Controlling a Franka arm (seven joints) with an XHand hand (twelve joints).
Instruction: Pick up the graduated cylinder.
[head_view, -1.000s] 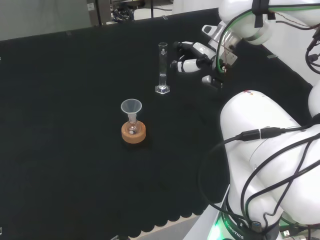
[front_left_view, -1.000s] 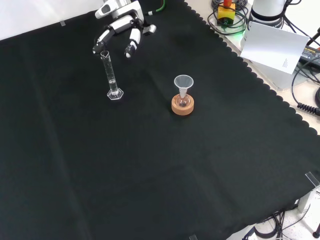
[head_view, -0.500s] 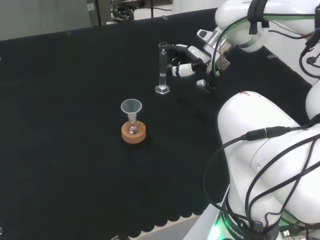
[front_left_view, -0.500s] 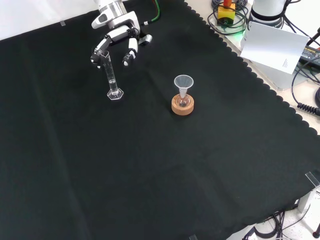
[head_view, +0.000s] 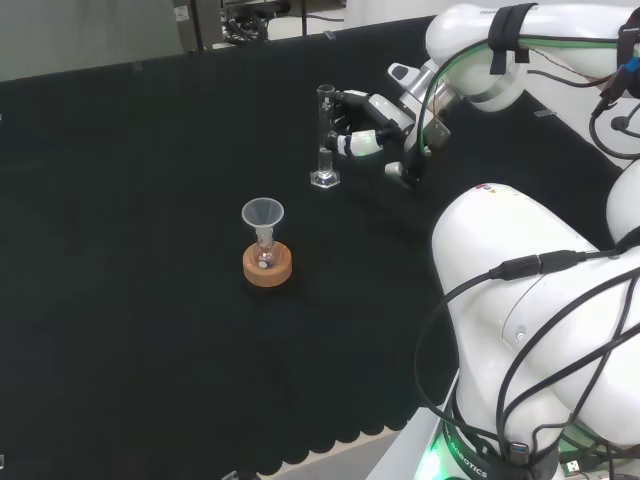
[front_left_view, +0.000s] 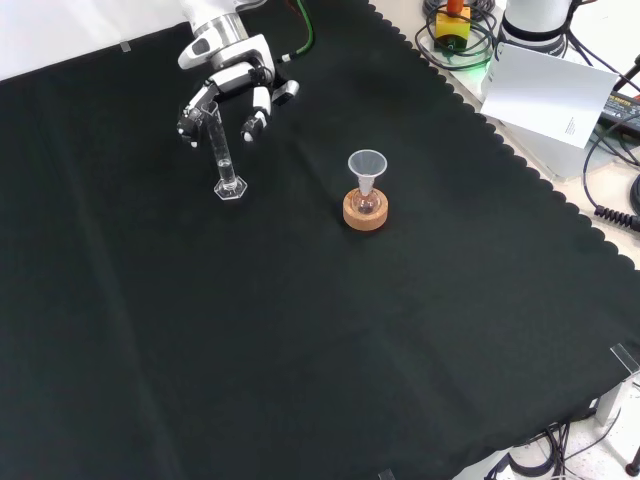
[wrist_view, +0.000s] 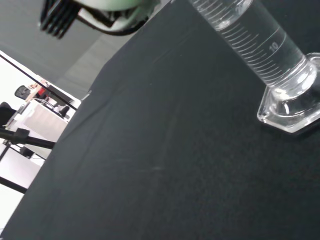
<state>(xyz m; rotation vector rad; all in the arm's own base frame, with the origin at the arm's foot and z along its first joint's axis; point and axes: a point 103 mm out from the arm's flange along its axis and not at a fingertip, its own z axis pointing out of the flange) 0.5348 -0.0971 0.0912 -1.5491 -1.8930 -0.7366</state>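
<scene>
The graduated cylinder (head_view: 325, 135) is a tall clear tube on a hexagonal foot, standing upright on the black cloth. In the front view the cylinder (front_left_view: 222, 150) stands just below the hand (front_left_view: 230, 70). The hand's fingers (front_left_view: 254, 108) are relaxed and spread, reaching down on either side of the tube's top. Whether they touch the glass I cannot tell. In the head view the hand (head_view: 372, 112) is close to the right of the tube's upper half. The wrist view shows the cylinder's (wrist_view: 260, 47) lower part and foot close up, with scale marks.
A small flask with a clear funnel (head_view: 263, 214) sits in a cork ring (head_view: 267, 266) nearer the head camera; in the front view the cork ring (front_left_view: 364, 211) is to the cylinder's right. The cloth's scalloped edge (front_left_view: 520, 160), papers and cables lie at the front view's right.
The hand has moved toward the cylinder and lower, from a gap beside it to its fingers flanking the tube's top. The cylinder and flask have not moved.
</scene>
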